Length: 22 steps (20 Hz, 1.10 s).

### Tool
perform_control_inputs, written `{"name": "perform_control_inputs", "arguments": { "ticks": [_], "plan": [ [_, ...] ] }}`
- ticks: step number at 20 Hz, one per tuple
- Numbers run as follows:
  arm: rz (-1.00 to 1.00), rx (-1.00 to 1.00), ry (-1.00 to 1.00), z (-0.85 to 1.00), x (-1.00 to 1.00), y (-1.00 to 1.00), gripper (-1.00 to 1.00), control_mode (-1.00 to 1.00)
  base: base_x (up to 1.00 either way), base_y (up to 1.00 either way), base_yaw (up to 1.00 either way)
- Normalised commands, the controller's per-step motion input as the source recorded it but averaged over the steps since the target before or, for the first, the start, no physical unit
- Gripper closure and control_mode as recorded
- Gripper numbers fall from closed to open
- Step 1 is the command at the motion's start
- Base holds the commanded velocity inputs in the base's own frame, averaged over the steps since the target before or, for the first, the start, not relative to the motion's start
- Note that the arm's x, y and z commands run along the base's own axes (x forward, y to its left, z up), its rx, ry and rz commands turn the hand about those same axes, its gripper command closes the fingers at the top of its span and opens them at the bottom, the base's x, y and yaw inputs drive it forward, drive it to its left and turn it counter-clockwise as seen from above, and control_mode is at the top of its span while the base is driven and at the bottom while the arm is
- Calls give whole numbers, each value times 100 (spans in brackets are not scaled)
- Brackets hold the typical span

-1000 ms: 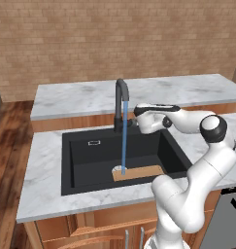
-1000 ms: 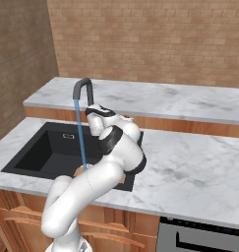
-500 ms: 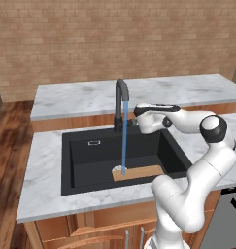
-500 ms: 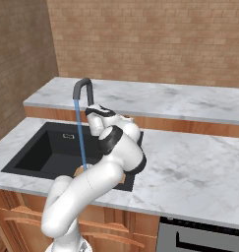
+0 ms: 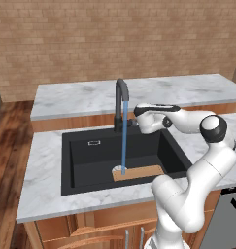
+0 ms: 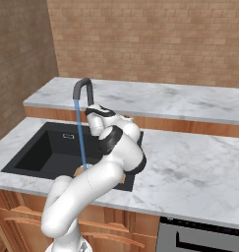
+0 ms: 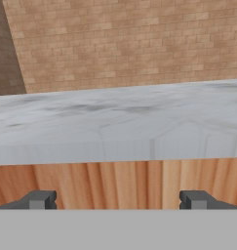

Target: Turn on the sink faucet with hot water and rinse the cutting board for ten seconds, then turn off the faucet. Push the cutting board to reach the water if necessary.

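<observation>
Water (image 5: 124, 136) runs in a thin blue stream from the spout of the sink faucet (image 5: 121, 99) straight down onto the left end of the cutting board (image 5: 139, 172), which lies flat on the floor of the sink (image 5: 85, 163) near its front wall. So we judge the rinse to be the step in hand, with shutting off the faucet to follow.

Our gripper (image 5: 137, 122) hangs just beside the faucet's base on its right, at about the height of the side lever. In the hand view the two dark fingertips (image 7: 40, 199) stand wide apart with nothing between them, so we read the gripper as open and empty; it looks across at the raised marble bench (image 7: 120, 127) and the brick wall behind.

To do this step well, we would hold the arm quiet and let the stream keep landing on the board for the full count. The water strikes only the board's left end, so a small push leftward would bring more of the wood under it, if that matters. We would keep the gripper close to the lever, so that the closing move is short, and avoid bumping the lever early.

We can read no brand, label or writing on anything here.
</observation>
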Motion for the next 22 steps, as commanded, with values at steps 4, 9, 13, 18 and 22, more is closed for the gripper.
{"name": "perform_control_inputs", "arguments": {
  "ticks": [4, 9, 13, 18, 22],
  "plan": [
    [0, 0, 0, 0, 0, 0, -100, -100, 0, 0, 0],
    [0, 0, 0, 0, 0, 0, -100, -100, 0, 0, 0],
    [0, 0, 0, 0, 0, 0, -100, -100, 0, 0, 0],
    [0, 0, 0, 0, 0, 0, -100, -100, 0, 0, 0],
    [0, 0, 0, 0, 0, 0, -100, -100, 0, 0, 0]
  ]
}}
